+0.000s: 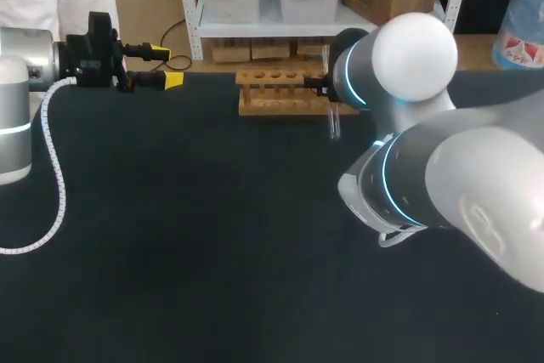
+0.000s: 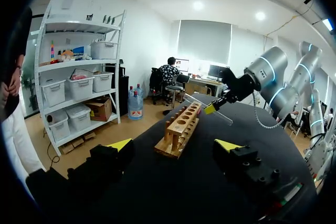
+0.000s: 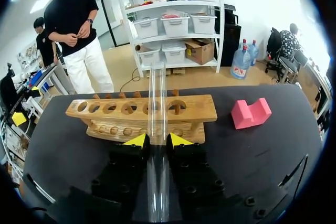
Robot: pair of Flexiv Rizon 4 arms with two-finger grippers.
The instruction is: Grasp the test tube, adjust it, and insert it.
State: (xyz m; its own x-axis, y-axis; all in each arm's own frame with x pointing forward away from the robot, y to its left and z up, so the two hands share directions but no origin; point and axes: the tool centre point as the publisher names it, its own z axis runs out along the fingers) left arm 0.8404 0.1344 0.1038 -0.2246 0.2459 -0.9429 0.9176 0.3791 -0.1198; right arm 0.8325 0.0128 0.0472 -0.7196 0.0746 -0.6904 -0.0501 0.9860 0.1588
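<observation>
Test tube [image 3: 157, 93] is held in the right claw [image 3: 157, 140]. The two yellow tips press it from both sides, so that claw is clenched on the glass. The tube sticks out past the tips and points at the wooden rack [image 3: 105, 109]. It is up in the air, just beside the rack's near end, and it is not in any hole yet. From the left wrist view the tube looks tilted, not straight up.

A pink block [image 3: 251, 114] sits on the table [image 1: 212, 235] near the same end of the rack. The left claw [image 1: 166, 66] hangs at the far left edge, well apart from the rack. Its fingers are spread wide with nothing in them.

I think the job now is to fix how the tube sits. To do that well, the tube should be turned until it stands straight, closed end down. I cannot tell which end that is. Then it should hang right over one hole before it goes down. The move should be slow, because glass can break if it bumps the wood. The squeeze should be firm enough to stop a slip, but not hard. If the tube is crooked, it may catch on the hole's edge.
</observation>
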